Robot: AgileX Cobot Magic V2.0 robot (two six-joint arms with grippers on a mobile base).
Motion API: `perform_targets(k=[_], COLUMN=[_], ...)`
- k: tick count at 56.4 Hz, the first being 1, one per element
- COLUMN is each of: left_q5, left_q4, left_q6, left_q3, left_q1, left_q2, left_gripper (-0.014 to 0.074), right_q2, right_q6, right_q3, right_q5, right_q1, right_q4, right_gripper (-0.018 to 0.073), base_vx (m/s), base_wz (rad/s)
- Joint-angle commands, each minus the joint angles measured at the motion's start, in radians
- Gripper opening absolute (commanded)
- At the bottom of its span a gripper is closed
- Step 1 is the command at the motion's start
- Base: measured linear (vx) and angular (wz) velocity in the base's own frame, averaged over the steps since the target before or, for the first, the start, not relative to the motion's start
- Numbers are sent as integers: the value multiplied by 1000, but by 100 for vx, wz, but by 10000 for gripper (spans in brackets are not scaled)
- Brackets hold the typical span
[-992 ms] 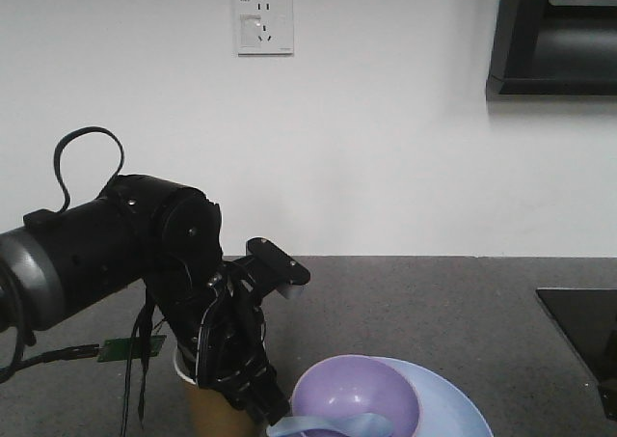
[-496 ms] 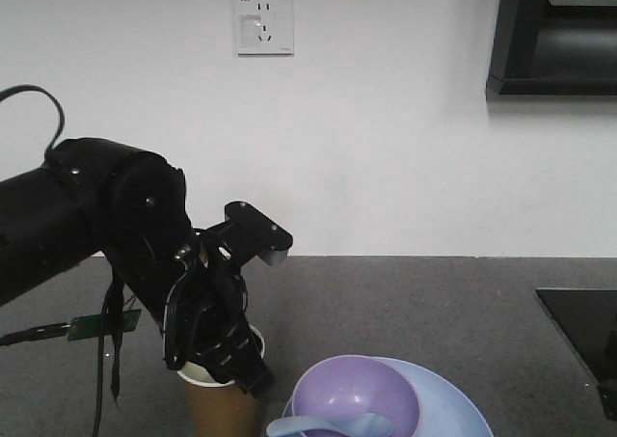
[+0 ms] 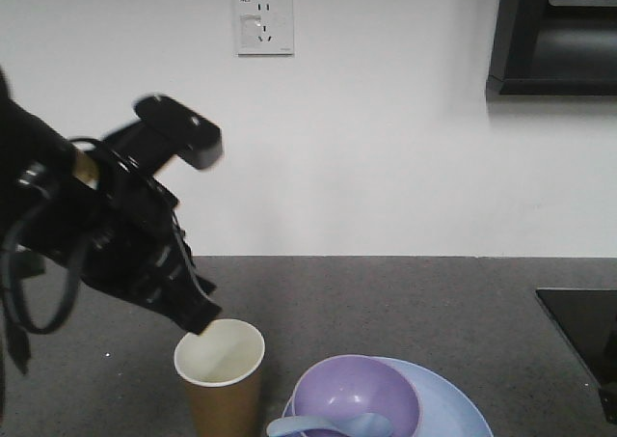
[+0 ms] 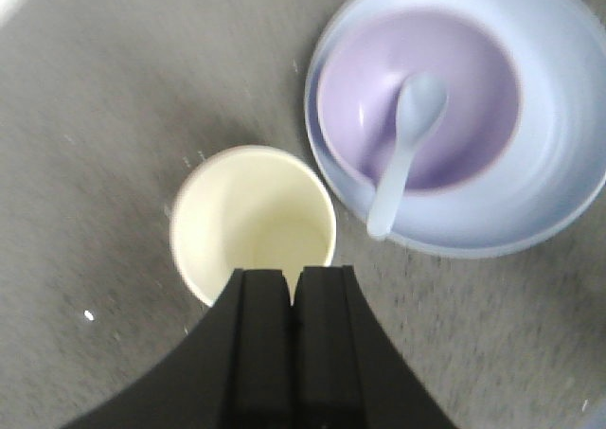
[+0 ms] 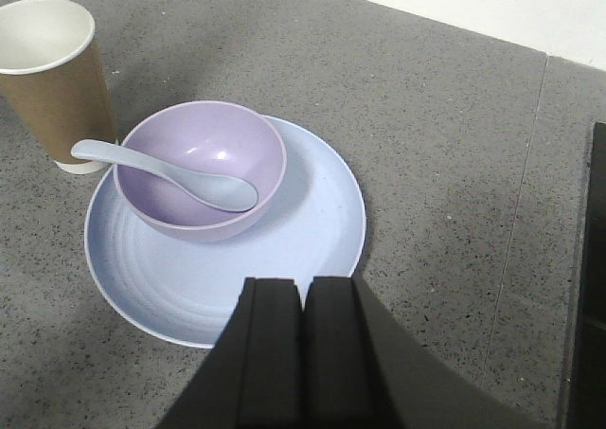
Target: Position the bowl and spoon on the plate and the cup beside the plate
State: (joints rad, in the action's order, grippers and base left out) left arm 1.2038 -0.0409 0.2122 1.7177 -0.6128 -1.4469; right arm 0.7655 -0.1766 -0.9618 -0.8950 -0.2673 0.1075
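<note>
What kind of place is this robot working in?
Probably a kitchen or a lab mock-up of one: a dark speckled stone-like counter against a white wall with a socket, a dark cabinet above, and tableware set out.

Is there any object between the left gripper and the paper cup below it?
Nothing visible stands between them. The left gripper, jaws closed and empty, hangs above the near rim of the cup, with only air between. The bowl with the spoon sits aside on the plate.

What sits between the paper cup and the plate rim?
Nothing but bare grey counter; the cup stands close beside the plate with a narrow gap, clearest in the left wrist view.
</note>
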Motion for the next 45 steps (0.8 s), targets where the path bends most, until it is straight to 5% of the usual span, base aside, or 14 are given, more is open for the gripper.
perform_targets(k=[1,8,21,33,45], left_q5=[-158,-317,-706,-1001,-1074], left_q4=[-16,-48,-59,-109,-108], left_q6=[-38,-31,-44,-93,-93], left_q3=[8,-136,-661,-1017,-1113], left_q1=[-2,-2,-2,-2,-2], left_q2=[129,293,660,904,967], left_gripper=[-7,-3,0,0,0], right_q2=[-9,-58,-245,-347,-356], right_q6=[0,-9,-10,-9,-10], right_q3=[-27,41,306,397,403], right_q5=[77,181,467,560,555], right_q1=[1,1,1,1,1], right_q4=[-1,6,37,36,38], right_gripper=[-8,-8,-8,-8,-8], base_vx=[0,0,0,0,0], base_wz=[0,0,0,0,0])
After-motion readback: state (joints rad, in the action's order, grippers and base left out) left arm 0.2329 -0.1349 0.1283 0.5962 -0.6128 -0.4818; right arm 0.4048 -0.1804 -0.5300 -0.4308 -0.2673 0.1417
